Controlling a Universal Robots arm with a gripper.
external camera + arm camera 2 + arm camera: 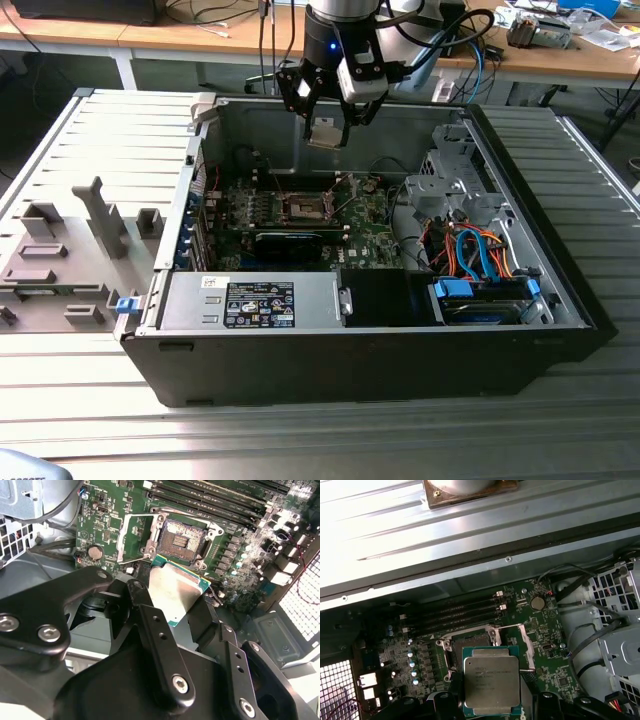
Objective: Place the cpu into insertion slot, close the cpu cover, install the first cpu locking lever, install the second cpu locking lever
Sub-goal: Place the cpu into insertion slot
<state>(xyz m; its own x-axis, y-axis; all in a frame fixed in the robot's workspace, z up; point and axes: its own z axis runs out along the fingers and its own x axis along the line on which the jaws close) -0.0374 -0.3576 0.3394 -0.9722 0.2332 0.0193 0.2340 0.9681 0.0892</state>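
Observation:
My gripper (pixel 327 128) hangs above the open computer case (pixel 360 360), shut on the cpu (pixel 325 133), a flat square chip with a dull silver top. In both wrist views the black fingers (pixel 150 625) clamp the cpu (pixel 175 592) (pixel 491 682) by two opposite edges. The insertion slot (pixel 305 208) (pixel 181 540) (pixel 470 647) lies bare below it on the green board, dark in the centre. The cpu cover (pixel 137 535) stands swung open beside the slot as a thin silver frame. I cannot tell the locking levers from the socket's metal.
A long black card (pixel 290 242) lies just in front of the slot. Memory sticks (pixel 455 615) run behind it. The drive cage with blue and orange cables (pixel 480 255) fills the exterior view's right. A labelled metal box (pixel 255 302) sits at the case front. Grey fixtures (pixel 70 250) stand outside.

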